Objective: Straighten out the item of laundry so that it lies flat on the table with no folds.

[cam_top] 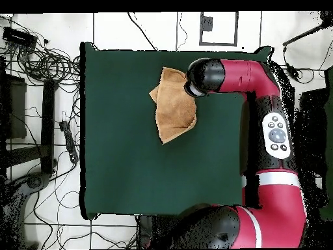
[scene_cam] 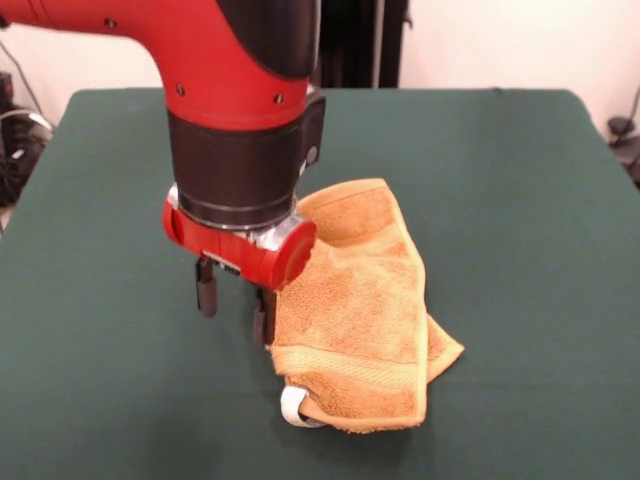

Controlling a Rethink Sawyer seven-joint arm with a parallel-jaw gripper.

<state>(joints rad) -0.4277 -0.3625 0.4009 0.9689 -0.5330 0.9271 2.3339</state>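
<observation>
Front view: the jaws (scene_cam: 235, 300) stand open and empty, low over the counter (scene_cam: 520, 200), with one finger just beside the towel (scene_cam: 365, 310), probably placed to catch that edge. The orange-tan terry towel lies folded over itself, a flat woven band near its front hem and a white tag loop (scene_cam: 293, 408) at the corner.

Overhead view: the towel (cam_top: 172, 111) sits toward the counter's (cam_top: 130, 169) far edge, partly hidden under the red arm (cam_top: 240, 78); the dark green counter surface looks felt-like.
</observation>
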